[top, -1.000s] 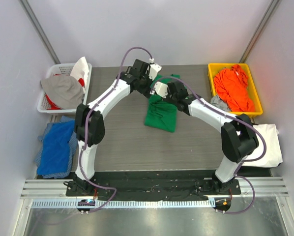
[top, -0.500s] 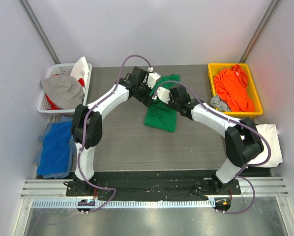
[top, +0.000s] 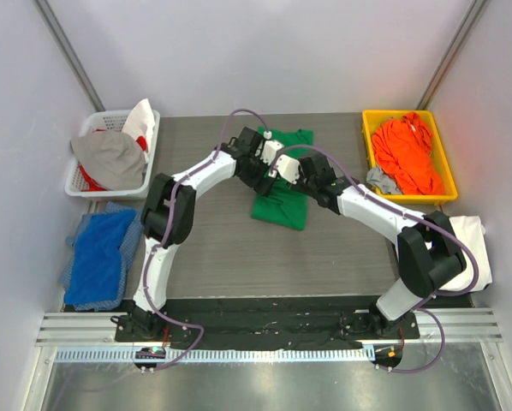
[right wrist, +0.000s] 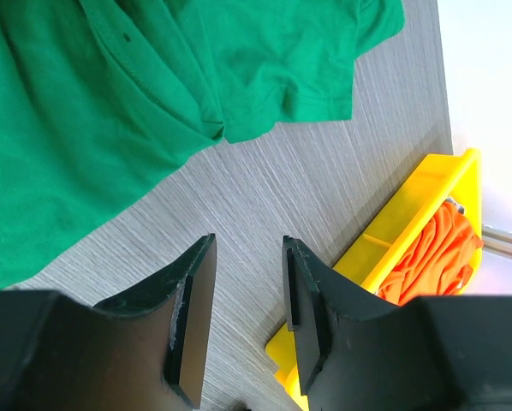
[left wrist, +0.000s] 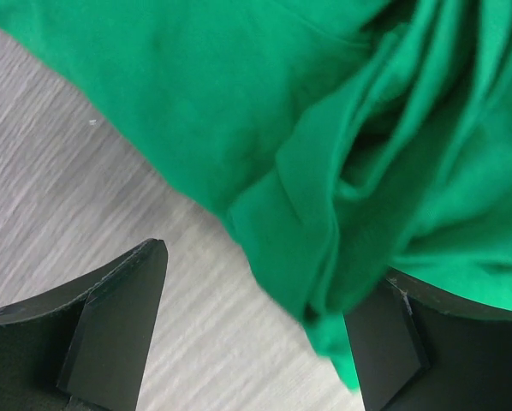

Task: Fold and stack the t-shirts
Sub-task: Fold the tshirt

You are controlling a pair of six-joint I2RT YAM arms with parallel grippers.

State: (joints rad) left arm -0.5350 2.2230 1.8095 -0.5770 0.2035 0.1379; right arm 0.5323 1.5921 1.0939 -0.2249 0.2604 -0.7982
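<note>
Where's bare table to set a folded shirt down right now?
Biggest bare patch: near half of the table, between the green shirt and the arm bases. Smaller far strip between the shirt and the yellow bin. Crowded at centre: left arm and right arm meet over the shirt.

Green t-shirt [top: 282, 204]: we see it mid-table [top: 239, 248], towards the far side; bright green, partly folded and rumpled, with bunched creases along one edge; one sleeve lies flat towards the far edge
Orange t-shirt [top: 406, 156]: we find it crumpled in a heap in the yellow bin [top: 368, 137] at the far right
White t-shirt [top: 472, 250]: we see it at the right, nearer, lying fairly flat; partly hidden
</note>
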